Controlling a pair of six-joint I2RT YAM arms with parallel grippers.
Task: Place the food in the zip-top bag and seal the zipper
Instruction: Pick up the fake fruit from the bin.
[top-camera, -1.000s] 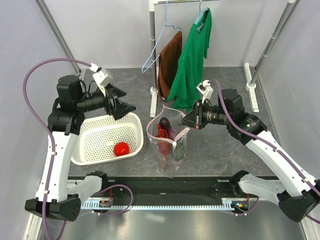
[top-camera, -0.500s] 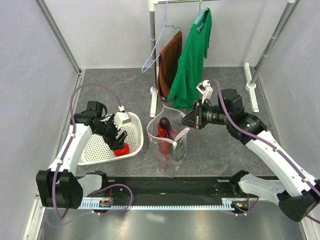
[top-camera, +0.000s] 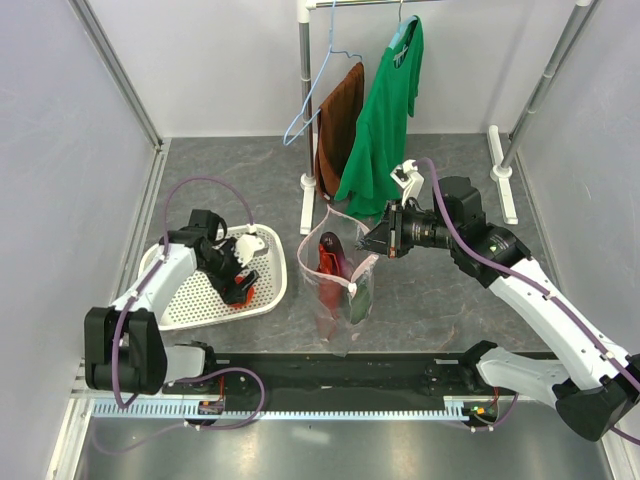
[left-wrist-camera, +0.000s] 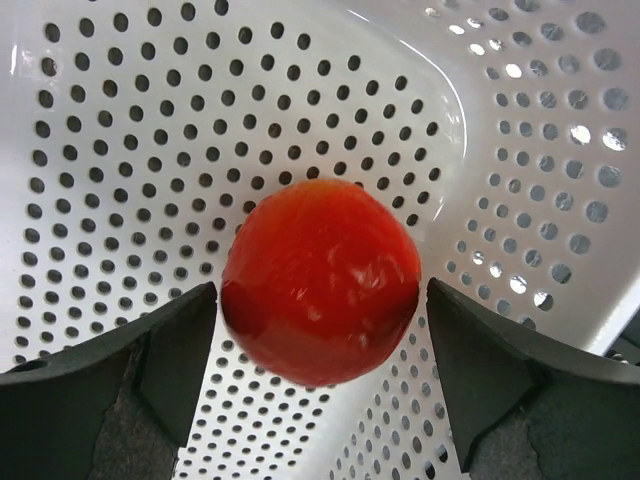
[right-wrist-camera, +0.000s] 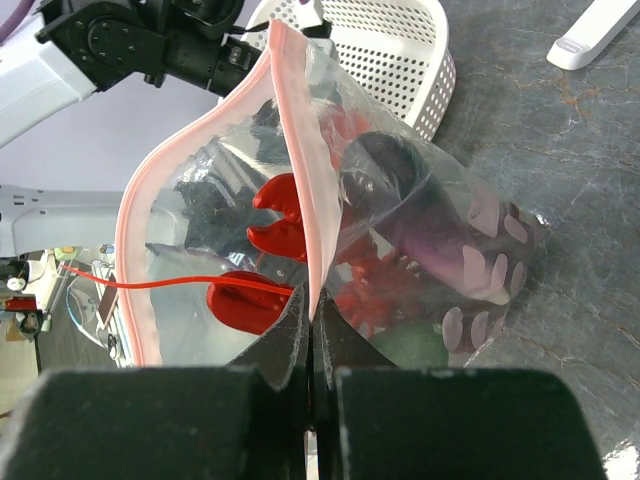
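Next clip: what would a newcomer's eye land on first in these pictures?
A bright red tomato lies in the white perforated basket at the left, with the left gripper open on either side of it. At centre, the right gripper is shut on the pink zipper edge of the clear dotted bag, whose mouth gapes, with the red lobster and dark eggplant inside.

Pale walls (top-camera: 230, 70) enclose a grey mottled tabletop (top-camera: 420, 312); a rack (top-camera: 306, 100) holds a green shirt (top-camera: 385, 130).

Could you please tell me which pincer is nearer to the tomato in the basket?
Left. The left pincer straddles the tomato, open; the right pincer is away at the bag, shut on its zipper.
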